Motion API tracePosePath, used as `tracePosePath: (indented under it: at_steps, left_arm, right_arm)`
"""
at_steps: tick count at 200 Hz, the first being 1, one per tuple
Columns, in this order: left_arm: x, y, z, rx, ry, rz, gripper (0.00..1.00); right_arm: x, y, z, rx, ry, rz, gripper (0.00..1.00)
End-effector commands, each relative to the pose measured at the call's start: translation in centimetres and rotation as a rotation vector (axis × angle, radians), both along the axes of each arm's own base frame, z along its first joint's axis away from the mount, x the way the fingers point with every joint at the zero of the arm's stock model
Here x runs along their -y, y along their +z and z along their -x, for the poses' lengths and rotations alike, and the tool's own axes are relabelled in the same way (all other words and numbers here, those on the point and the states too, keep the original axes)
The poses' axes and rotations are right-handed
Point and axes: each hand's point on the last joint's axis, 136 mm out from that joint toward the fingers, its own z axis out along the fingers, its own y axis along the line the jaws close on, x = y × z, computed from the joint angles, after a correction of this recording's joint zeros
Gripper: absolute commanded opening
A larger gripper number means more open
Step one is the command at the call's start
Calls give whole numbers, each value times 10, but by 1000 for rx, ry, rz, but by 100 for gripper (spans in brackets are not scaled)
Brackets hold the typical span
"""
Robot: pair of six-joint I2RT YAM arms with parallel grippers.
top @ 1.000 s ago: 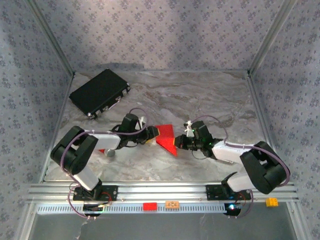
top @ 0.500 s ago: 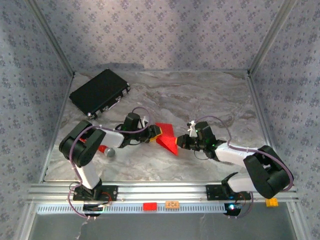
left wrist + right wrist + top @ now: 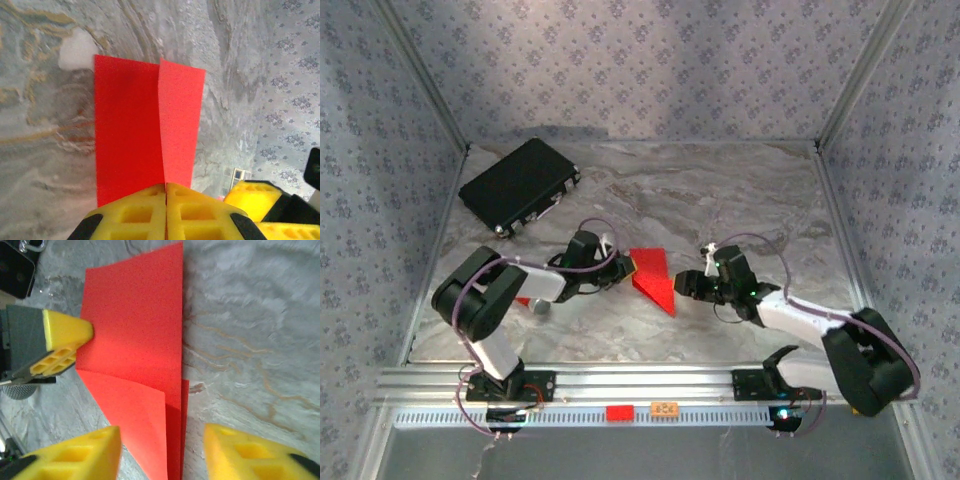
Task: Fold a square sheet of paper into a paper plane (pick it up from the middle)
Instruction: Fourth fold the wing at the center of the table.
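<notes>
Where the left jaws meet the paper (image 3: 131,135), you can see from the left wrist that they are pressed together with no gap. They nip the paper's near edge right at a fold line. How much paper lies inside the grip is hidden by the yellow fingers (image 3: 145,200).

From above, the paper (image 3: 653,277) is a creased red wedge lying on the bench (image 3: 720,190). It is nearer the arm bases than the case (image 3: 519,185), to the case's right and well apart from it. The left jaws cover its case-side edge, so you cannot make out that edge there.

The right jaws stand on the side of the paper away from the case, parted wide and holding nothing. Through the right wrist, the paper (image 3: 132,320) runs down between the two fingers (image 3: 75,455) and is cut off at the bottom edge. You cannot tell whether either finger touches it. One flap is folded over near that end, and the left arm's wrist camera is clipped at the top left.

Nearer the bases than the case, a small grey round thing (image 3: 540,306) sits half hidden by the left arm. A red scrap beside it is too small to identify.
</notes>
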Motion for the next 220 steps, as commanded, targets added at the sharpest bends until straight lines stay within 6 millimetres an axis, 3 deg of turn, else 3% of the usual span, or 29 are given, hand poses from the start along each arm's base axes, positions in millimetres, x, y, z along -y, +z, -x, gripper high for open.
tracePosePath:
  at_steps: [1, 32, 56, 73, 109, 139, 187, 220]
  left_arm:
    - [-1, 14, -1, 63, 66, -26, 7]
    - [1, 18, 4, 85, 99, -38, 7]
    - [3, 19, 4, 86, 97, -39, 8]
    - [5, 19, 4, 84, 86, -43, 14]
    - [13, 23, 5, 91, 38, -39, 22]
    - [18, 25, 4, 94, 13, -32, 23]
    - [19, 25, 4, 87, 2, -22, 18]
    - [19, 26, 3, 86, 0, -18, 18]
  right_arm:
    - [21, 6, 2, 68, -49, 110, 58]
    - [30, 30, 5, 224, -37, 208, 70]
    - [15, 37, 14, 307, 50, 224, 73]
    - [0, 34, 22, 378, 140, 247, 66]
    - [-18, 18, 32, 551, 232, 456, 63]
    - [-32, 7, 35, 685, 331, 690, 49]
    - [-39, -5, 28, 785, 346, 853, 46]
    - [-40, -14, 27, 774, 363, 885, 38]
